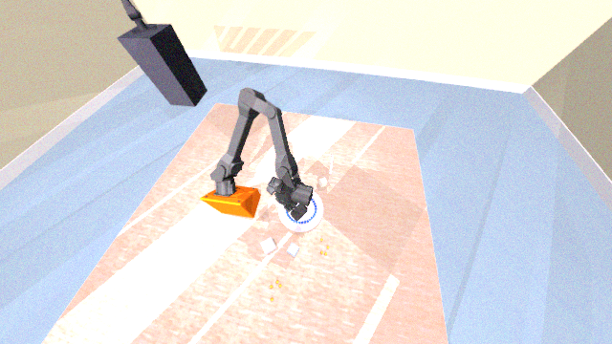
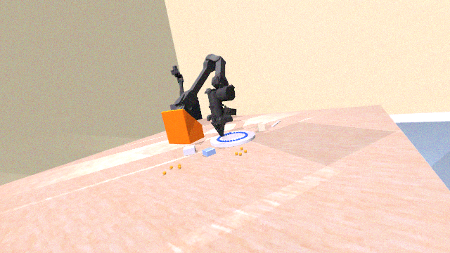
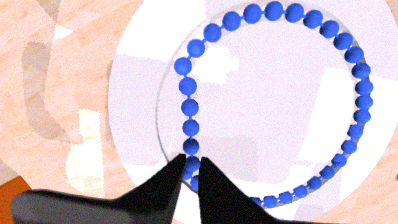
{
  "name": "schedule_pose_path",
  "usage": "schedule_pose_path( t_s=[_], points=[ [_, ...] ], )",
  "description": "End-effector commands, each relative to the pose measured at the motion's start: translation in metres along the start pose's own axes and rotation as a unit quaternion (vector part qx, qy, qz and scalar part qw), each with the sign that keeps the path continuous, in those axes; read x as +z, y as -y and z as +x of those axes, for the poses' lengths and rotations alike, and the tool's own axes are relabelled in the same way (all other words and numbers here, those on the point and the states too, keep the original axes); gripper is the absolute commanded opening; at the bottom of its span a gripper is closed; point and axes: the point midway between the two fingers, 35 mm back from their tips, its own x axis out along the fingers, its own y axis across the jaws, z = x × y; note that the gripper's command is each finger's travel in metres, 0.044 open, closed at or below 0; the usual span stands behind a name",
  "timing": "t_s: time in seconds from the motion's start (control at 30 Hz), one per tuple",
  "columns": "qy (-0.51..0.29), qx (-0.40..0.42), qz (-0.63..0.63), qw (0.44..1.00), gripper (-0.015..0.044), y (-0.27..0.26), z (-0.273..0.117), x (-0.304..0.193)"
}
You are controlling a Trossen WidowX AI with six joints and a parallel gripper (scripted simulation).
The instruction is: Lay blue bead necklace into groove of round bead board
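Pink-toned tabletop [image 1: 215,287] [image 2: 316,211] [image 3: 25,20]: carries the whole setup.
Dark arm [image 1: 279,139] [image 2: 200,79]: bent over the board, hiding part of it from above.
Orange base [image 1: 234,203] [image 2: 179,128] [image 3: 10,197]: beside the board, apart from it.
Round bead board [image 1: 306,229] [image 2: 251,136] [image 3: 135,100]: flat; its groove shows bare along one side.
Blue bead necklace [image 1: 316,210] [image 2: 232,140] [image 3: 364,87]: on the board, mostly following the groove; one stretch cuts straight inside it. Most looks done; that stretch and the bunched beads by the fingertips remain.
Jaws [image 1: 298,212] [image 2: 221,135]: narrow, seemingly pinching one necklace bead, though the dark tips partly hide it.
White block [image 1: 269,246] [image 2: 189,150] and blue block [image 1: 293,249] [image 2: 209,152]: near the board, off the groove.
Pale block [image 1: 323,182] [image 2: 261,126]: beyond the board.
Loose orange beads [image 1: 327,247] [image 2: 245,151]: off the board; nothing loose appears to block the bare groove.
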Motion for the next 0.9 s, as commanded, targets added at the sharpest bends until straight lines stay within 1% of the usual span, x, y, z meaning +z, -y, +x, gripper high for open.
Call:
schedule_pose_path(
  t_s=[0.0,0.87],
  points=[
    [0.000,0.000,0.000,1.000,0.0000,0.000,0.000,0.000],
    [0.001,0.002,0.004,1.000,0.0000,-0.010,-0.006,-0.002]
  ],
)
